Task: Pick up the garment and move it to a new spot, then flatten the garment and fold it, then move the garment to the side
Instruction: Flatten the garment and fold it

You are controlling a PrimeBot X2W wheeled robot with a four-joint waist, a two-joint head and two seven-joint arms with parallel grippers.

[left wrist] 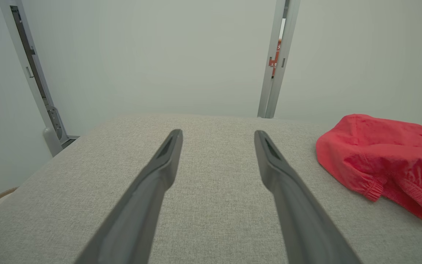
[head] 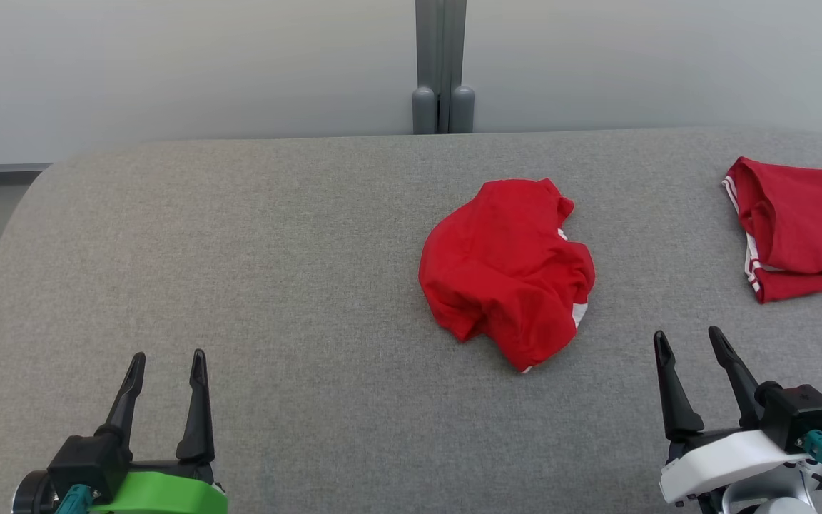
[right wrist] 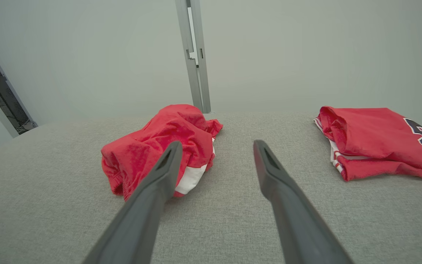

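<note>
A crumpled red garment (head: pixel 505 271) with white trim lies in a heap right of the middle of the grey table (head: pixel 275 271). It also lies at the right of the left wrist view (left wrist: pixel 383 157) and left of centre in the right wrist view (right wrist: pixel 159 146). My left gripper (head: pixel 168 368) hovers open over the near left of the table, far from the garment. Open as well, my right gripper (head: pixel 689 343) hangs near the front right, just to the right of the heap. Nothing sits between either pair of fingers (left wrist: pixel 167 154) (right wrist: pixel 266 157).
A second red garment (head: pixel 800 228), folded flat with white stripes and dark lettering (right wrist: pixel 379 139), rests at the table's far right edge. A grey post (head: pixel 441 68) stands behind the table against a pale wall. Bare grey cloth spreads across the left half.
</note>
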